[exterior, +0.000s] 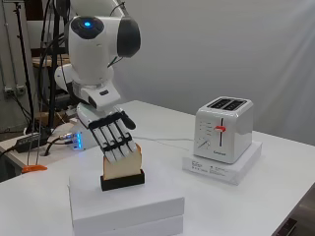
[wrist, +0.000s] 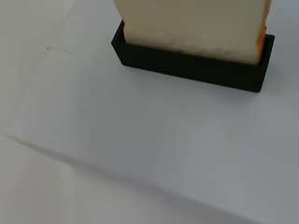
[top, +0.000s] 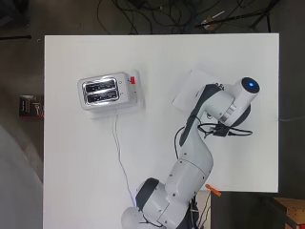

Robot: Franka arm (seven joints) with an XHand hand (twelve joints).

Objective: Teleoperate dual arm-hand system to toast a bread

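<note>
Hand: your hand hangs fingers-down with the fingers straight against the face of the bread; the thumb is hidden, so you cannot tell yet whether anything pinches the slice.
Bread: the bread stands upright right under your fingers, its lower edge seated in the holder.
Holder: the black holder contains just that one slice and sits on the white box below your hand.
Risk at the hand: close only on one face and you likely tip the slice or drag the holder along when you lift.
Toaster: the toaster stands well away across the table on its own white block; both slots look empty.
Lever: the red lever sits high on its front.
Risk at the far end: carry the slice tilted and it probably catches a slot edge.
</note>
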